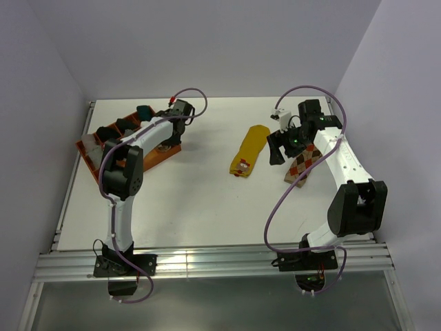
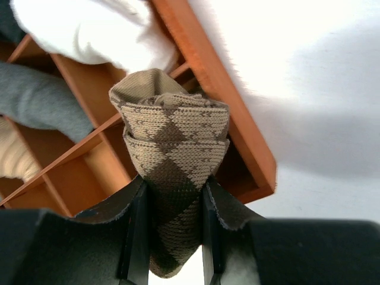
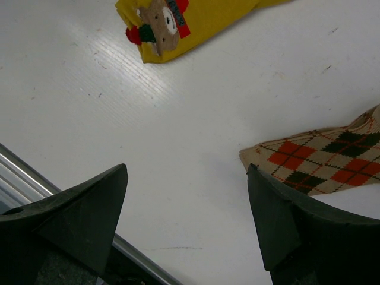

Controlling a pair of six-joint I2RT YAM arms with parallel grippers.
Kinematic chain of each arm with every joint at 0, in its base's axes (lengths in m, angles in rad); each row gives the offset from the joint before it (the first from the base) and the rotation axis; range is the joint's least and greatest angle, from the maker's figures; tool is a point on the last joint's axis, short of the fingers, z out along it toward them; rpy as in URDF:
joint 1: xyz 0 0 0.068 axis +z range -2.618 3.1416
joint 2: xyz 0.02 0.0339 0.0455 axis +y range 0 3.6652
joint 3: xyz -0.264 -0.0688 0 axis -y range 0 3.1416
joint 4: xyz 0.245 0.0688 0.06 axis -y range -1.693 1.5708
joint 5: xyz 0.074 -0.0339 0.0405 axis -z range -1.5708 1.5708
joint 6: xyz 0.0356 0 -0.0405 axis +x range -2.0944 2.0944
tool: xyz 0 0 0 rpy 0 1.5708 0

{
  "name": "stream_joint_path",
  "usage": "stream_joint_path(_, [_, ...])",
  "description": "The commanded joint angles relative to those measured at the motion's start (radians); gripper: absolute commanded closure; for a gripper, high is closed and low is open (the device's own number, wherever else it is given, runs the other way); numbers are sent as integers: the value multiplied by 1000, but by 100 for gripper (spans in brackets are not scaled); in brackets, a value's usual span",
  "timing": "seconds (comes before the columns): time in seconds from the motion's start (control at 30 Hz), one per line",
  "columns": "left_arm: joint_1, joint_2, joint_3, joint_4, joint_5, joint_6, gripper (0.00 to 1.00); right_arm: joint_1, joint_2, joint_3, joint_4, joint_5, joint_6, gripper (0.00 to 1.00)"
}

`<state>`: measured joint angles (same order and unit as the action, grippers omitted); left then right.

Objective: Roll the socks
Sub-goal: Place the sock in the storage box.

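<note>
Readable text: none in any view.
Yellow sock (image 3: 208, 21): a small sewn patch (image 3: 159, 24) at its near end shows a bear's face with red and green trim; no letters or numbers can be made out on it.
Orange argyle sock (image 3: 323, 160): diamond pattern only, no writing.
Brown argyle sock (image 2: 175, 148): diamond pattern only, no writing.

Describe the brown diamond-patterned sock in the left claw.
The brown-and-cream argyle sock is soft knit, folded into a thick bundle with layered edges at its free end. The left gripper clamps its other end, holding it over a corner compartment of the orange-brown divided tray. Whether it touches the tray is unclear.
</note>
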<state>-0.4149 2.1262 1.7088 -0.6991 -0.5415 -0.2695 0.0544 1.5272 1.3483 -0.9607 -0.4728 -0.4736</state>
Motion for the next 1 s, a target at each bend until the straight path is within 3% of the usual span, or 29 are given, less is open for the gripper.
stream_joint_path(0.0, [4, -25, -9, 33, 170, 19, 100, 2, -2, -8, 7, -17, -14, 12])
stream_joint_path(0.57, [142, -5, -89, 141, 392, -42, 100, 5, 2, -9, 5, -20, -17, 11])
stream_joint_path(0.97, [153, 71, -145, 176, 344, -91, 100, 10, 8, -17, 8, -20, -19, 11])
